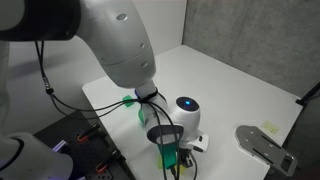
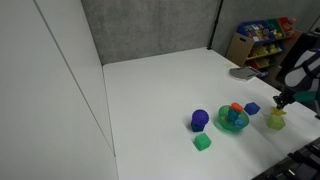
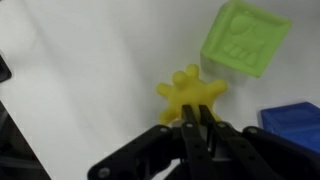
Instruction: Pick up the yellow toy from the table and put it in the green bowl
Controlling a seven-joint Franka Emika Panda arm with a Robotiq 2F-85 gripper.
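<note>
The yellow toy [image 3: 190, 90], knobbly and star-like, sits right at my fingertips in the wrist view, over the white table. My gripper [image 3: 193, 122] has its fingers nearly together, pinching the toy's lower edge. In an exterior view the gripper [image 2: 283, 100] hangs near the right table edge, just above the lime cube [image 2: 276, 122]; the toy is small but visible there at my fingertips. The green bowl [image 2: 240, 126] stands to the left of the gripper, holding small orange and blue pieces.
The lime cube [image 3: 245, 38] lies just beyond the toy and a blue cube [image 3: 296, 120] beside it. A blue cube [image 2: 252, 108], a purple-blue piece [image 2: 199, 119] and a small green cube [image 2: 202, 142] lie around the bowl. Shelves [image 2: 262, 40] stand beyond the table.
</note>
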